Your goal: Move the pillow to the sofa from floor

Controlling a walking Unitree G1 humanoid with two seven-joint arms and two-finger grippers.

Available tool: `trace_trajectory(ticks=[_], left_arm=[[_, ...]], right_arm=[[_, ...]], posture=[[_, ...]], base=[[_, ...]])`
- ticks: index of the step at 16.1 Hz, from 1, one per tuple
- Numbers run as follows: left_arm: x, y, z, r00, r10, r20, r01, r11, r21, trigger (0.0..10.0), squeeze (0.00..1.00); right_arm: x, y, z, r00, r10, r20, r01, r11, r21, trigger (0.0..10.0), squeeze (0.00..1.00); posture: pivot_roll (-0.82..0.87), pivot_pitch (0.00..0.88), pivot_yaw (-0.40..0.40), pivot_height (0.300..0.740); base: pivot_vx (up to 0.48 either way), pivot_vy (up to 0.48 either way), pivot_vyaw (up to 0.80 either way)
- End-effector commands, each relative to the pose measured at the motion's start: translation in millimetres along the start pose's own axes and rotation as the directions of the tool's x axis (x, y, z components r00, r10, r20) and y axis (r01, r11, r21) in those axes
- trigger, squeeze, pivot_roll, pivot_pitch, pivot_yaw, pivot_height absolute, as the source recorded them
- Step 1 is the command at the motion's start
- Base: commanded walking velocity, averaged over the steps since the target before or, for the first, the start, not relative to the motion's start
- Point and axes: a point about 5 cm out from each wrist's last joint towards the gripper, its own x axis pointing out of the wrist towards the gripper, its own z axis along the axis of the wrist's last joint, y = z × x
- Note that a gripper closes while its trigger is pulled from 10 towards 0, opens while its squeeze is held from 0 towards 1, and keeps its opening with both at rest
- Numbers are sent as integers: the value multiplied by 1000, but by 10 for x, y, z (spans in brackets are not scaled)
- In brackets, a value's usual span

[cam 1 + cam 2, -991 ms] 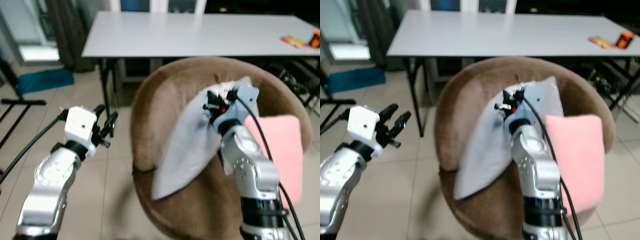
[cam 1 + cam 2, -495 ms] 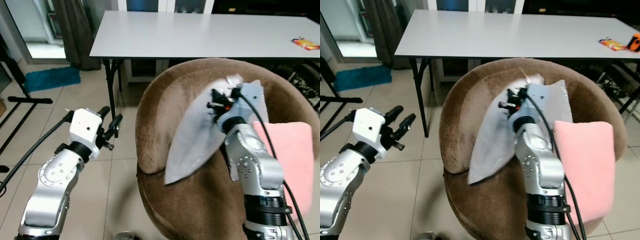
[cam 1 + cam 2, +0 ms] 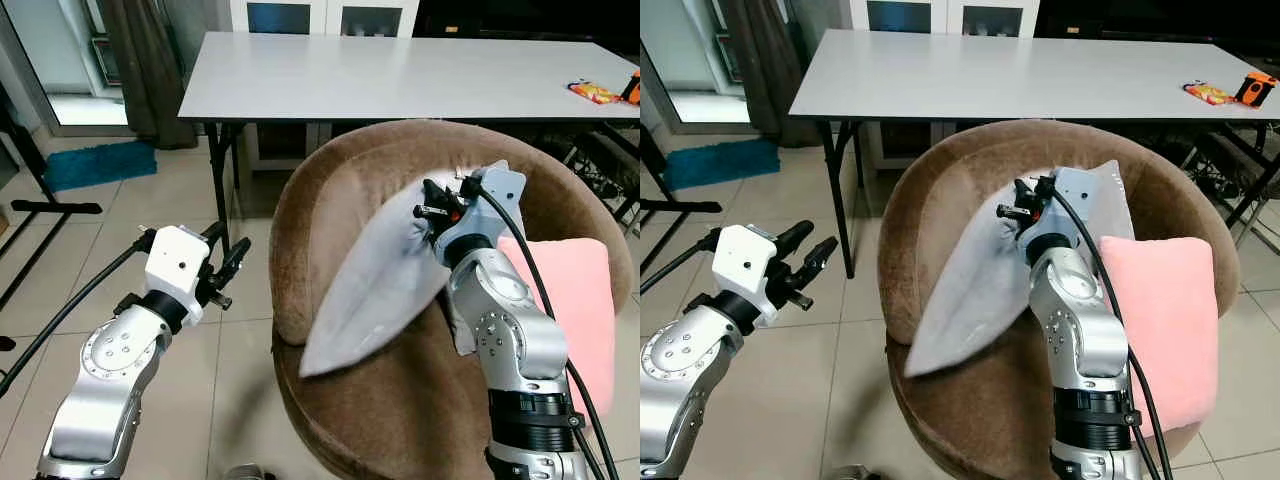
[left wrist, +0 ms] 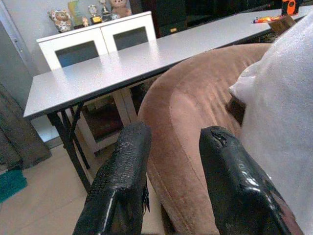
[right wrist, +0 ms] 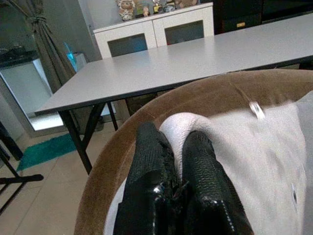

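One corner of the grey pillow is pinched tight in my right end effector, so it drapes across the brown sofa seat, beside a pink cushion. My left end effector hangs parted, empty, clear alongside.

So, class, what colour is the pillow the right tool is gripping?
Light grey pillow, clearest in the right eye view, pinched by the right tool.

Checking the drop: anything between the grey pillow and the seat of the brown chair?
Nothing visible. The right gripper holds the grey pillow over the brown chair; its low corner is near the seat's left edge. The pink pillow lies beside it.
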Motion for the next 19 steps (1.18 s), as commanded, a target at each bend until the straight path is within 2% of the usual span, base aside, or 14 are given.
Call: trace_trajectory(ticks=[1,3,6,8,10,13,14,15,17,19], left_arm=[[5,-29,27,1000,-27,7,27,1000,14,10000,0],[5,-46,20,999,-45,1,45,999,10,10000,0],[-55,-115,-33,990,-136,-32,135,991,-5,10000,0],[-86,-116,-51,986,-161,-47,161,987,-7,10000,0],[-97,-110,-52,984,-172,-54,171,985,-10,10000,0],[-128,-116,-57,982,-177,-62,177,984,-12,10000,0],[-154,-124,-71,982,-178,-71,177,984,-16,10000,0],[-164,-134,-79,981,-179,-75,178,984,-19,10000,0],[-152,-161,-71,980,-183,-76,182,983,-22,10000,0],[-150,-177,-62,979,-187,-77,185,982,-22,10000,0]], right_arm=[[12,-20,89,999,-13,41,14,1000,-17,10000,0],[21,-54,84,999,-31,40,32,999,-21,10000,0],[122,-265,124,994,-91,56,96,990,-105,10000,0],[260,-442,196,991,-114,66,124,977,-172,10000,0],[448,-570,231,993,-108,55,120,949,-292,10000,0],[624,-716,304,989,-141,36,144,923,-357,10000,0],[687,-709,336,989,-143,34,145,919,-368,10000,0],[756,-634,290,993,-114,18,113,924,-366,10000,0],[842,-346,41,998,4,-59,-26,926,-377,10000,0],[844,-94,-195,988,75,-135,-124,908,-400,10000,0]], posture=[[34,0,-38,740],[36,0,-39,740],[36,0,-36,740],[39,0,-38,740],[47,0,-42,740],[52,0,-49,740],[51,0,-53,740],[52,0,-54,740],[63,0,-53,740],[78,0,-57,740]], base=[[0,0,0],[0,0,0],[0,0,0],[0,0,0],[0,0,0],[0,0,0],[0,0,0],[0,0,0],[0,0,0],[0,0,0]])
